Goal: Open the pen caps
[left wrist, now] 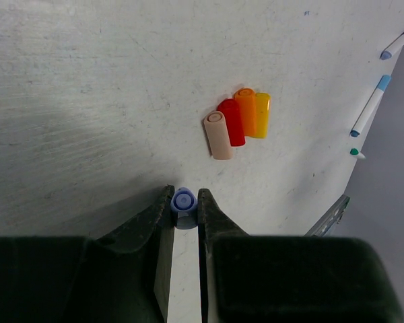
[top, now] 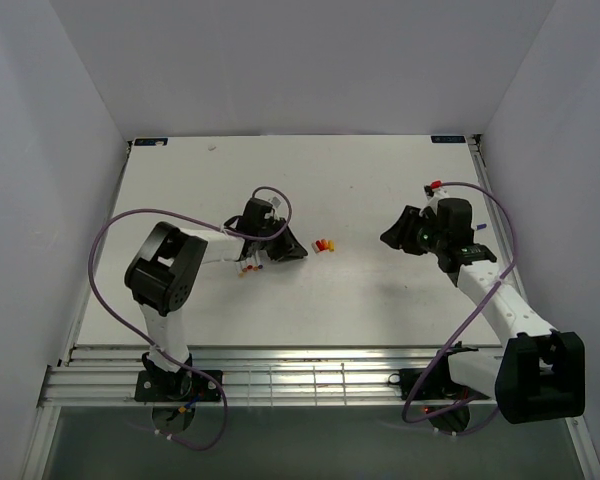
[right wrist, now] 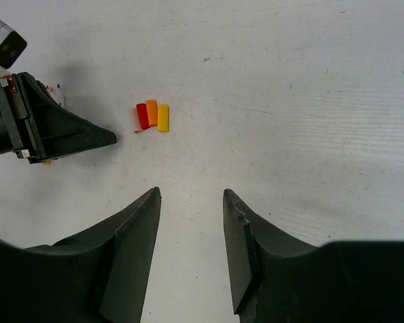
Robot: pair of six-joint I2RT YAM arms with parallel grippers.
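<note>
Now your left gripper (left wrist: 184,197) is closed narrow on a loose blue cap. It shows end-on between the fingertips, at the lower centre of the left wrist view. Four loose caps (left wrist: 237,122) lie together on the table (left wrist: 87,101), up and to the right. Your right gripper (right wrist: 191,194) stands partly open and holds nothing. I judge the cap to be light, stiff and smooth, so it may slip. Pinch it across its round sides.
</note>
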